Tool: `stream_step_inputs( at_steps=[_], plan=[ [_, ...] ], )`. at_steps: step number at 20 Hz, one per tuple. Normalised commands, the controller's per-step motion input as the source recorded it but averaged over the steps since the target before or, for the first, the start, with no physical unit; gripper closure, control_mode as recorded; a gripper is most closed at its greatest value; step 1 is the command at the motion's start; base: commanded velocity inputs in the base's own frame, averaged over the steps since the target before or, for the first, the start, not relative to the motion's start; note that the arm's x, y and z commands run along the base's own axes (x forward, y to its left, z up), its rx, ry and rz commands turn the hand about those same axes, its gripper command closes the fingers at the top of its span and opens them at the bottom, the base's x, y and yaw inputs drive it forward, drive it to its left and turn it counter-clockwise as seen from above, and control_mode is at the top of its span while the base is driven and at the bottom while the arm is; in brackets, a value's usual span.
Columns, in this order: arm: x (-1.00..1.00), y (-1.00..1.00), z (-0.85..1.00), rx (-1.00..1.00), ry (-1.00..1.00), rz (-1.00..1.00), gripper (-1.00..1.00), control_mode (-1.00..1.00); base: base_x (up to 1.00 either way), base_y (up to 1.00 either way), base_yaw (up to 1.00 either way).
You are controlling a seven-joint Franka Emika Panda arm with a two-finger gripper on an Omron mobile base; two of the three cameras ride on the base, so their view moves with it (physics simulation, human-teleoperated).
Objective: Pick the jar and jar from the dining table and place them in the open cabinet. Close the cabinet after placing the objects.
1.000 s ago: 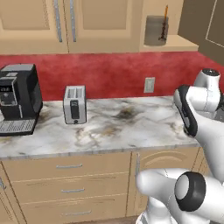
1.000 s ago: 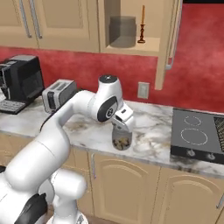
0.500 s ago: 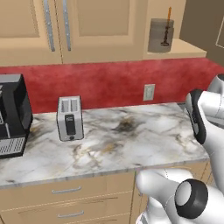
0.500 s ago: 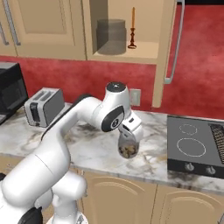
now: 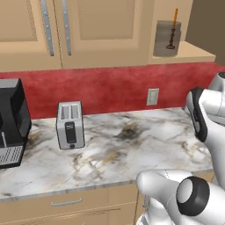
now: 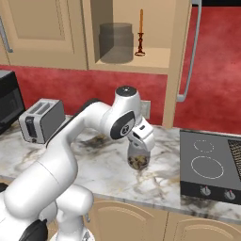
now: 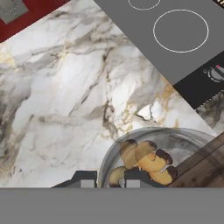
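Marble worktop, white-grey with brown-gold veins (image 6: pixel 99 164), now sits nearer and lower in our base views than a second ago: our base has driven forward, toward the open cabinet (image 6: pixel 155 59). Our gripper (image 6: pixel 140 147) stays clenched on a clear jar (image 6: pixel 138 157) of brown pieces, carried just above the counter beside the black cooktop (image 6: pixel 212 164). A first jar (image 6: pixel 116 42) stands on the cabinet shelf next to a candlestick (image 6: pixel 140 34). We judge the second jar is nearly in reach of the shelf; lifting, placing and closing the door (image 6: pixel 188 52) remain.
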Motion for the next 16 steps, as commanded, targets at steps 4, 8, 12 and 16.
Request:
stream_step_inputs(
  at_steps=[4,8,12,16],
  plan=[
    [0.00,0.00,0.00,0.00,0.00,0.00,1.00,1.00,0.00,0.00,0.00],
    [0.00,0.00,0.00,0.00,0.00,0.00,1.00,-1.00,0.00,0.00,0.00],
    [0.04,0.02,0.09,-0.04,0.00,0.07,1.00,-1.00,0.00,0.00,0.00],
    [0.05,0.28,0.52,-0.21,-0.11,0.18,1.00,-1.00,0.00,0.00,0.00]
  ],
)
